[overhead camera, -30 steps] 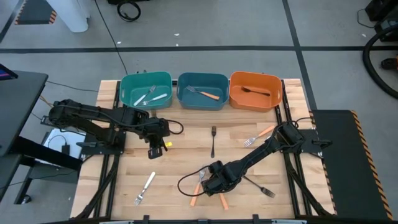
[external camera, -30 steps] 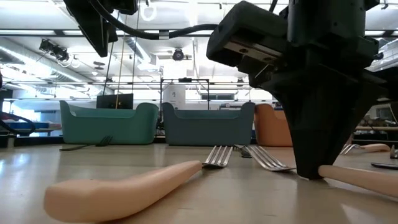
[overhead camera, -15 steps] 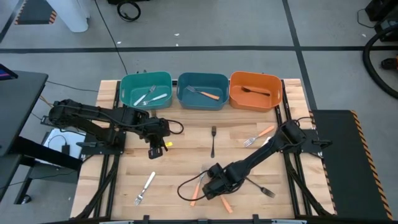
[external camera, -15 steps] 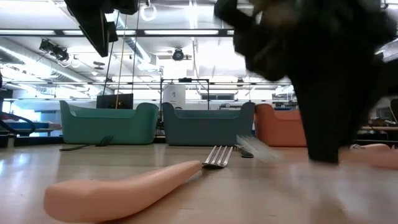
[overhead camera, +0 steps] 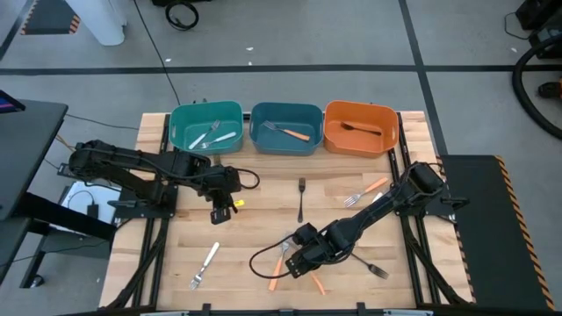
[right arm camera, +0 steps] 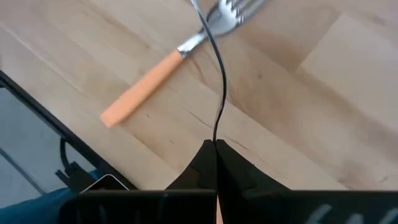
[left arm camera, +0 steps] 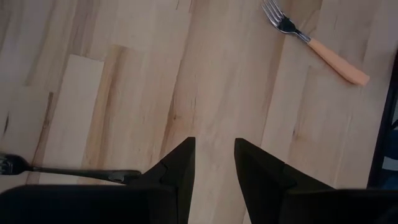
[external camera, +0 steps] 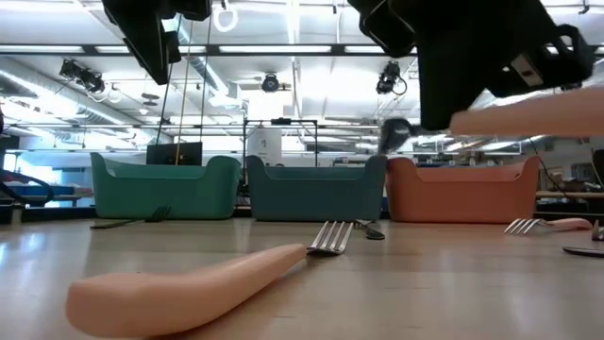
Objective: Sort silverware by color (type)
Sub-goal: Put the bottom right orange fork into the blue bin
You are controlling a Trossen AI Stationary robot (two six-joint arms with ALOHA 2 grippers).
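- Three bins are placed side by side at the far edge of the table (overhead camera: 263, 219): the left bin (overhead camera: 205, 128), the middle bin (overhead camera: 286, 129) and the right bin (overhead camera: 360, 128).
- Forks are seen in each bin.
- One fork (overhead camera: 300, 199) is laid before the middle bin.
- Another fork (overhead camera: 205, 265) is laid at the near left.
- A third fork (overhead camera: 365, 192) is laid before the right bin.

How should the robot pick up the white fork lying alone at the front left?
Grip the white fork mid-handle, coming straight down. It lies flat and slanted on the table with bare wood either side, so fingers should fit astride the thin handle. The open left gripper hovers nearer; the right gripper is shut on an orange-handled fork.
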